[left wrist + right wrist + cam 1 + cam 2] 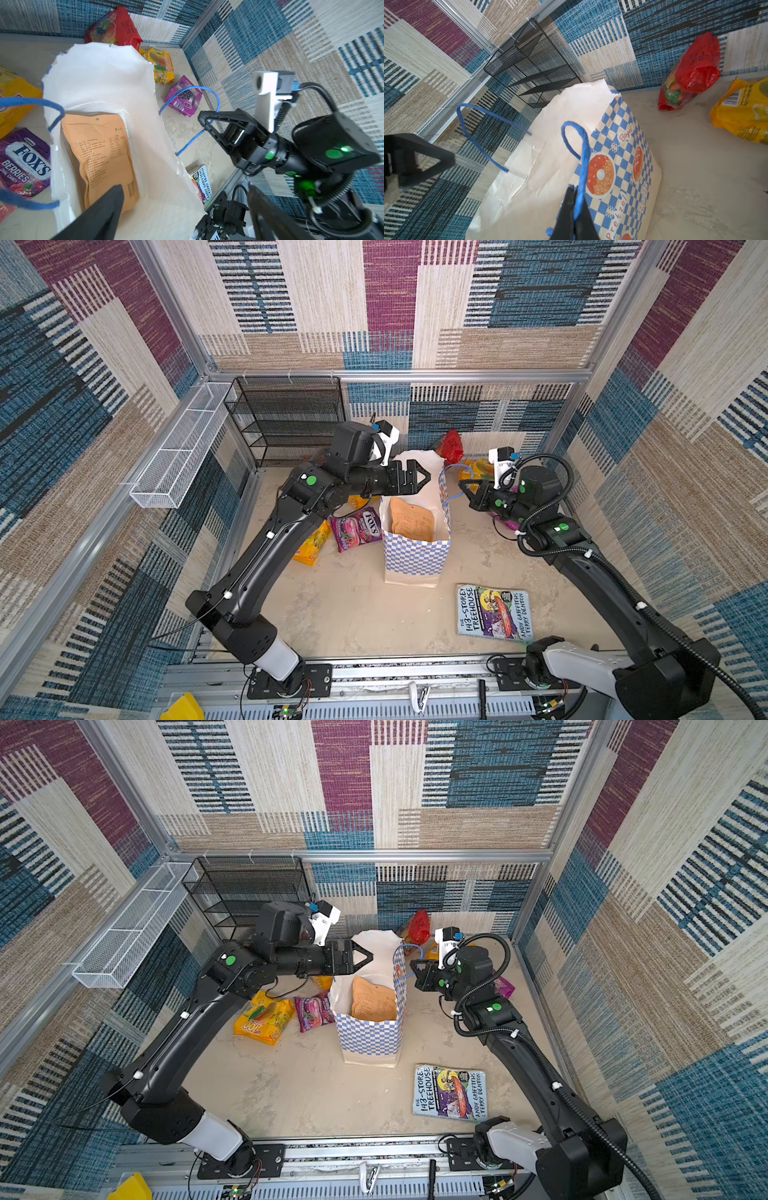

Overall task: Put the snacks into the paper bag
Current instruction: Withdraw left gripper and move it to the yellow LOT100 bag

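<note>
The checkered paper bag (415, 560) stands upright mid-table with an orange packet (99, 153) lying inside. My left gripper (424, 477) hovers open and empty over the bag's mouth. My right gripper (576, 189) is shut on the bag's blue cord handle (583, 149), at the bag's right side. Left of the bag lie a Fox's packet (359, 529) and a yellow mango packet (262, 1017). Behind and right of the bag are a red packet (691, 70), another yellow packet (162, 64) and a purple grape packet (185, 96).
A "143-Storey Treehouse" book (494, 612) lies flat in front of the bag, to the right. A black mesh rack (286, 418) stands at the back left, with a white wire basket (183, 443) on the left wall. Patterned walls enclose the table.
</note>
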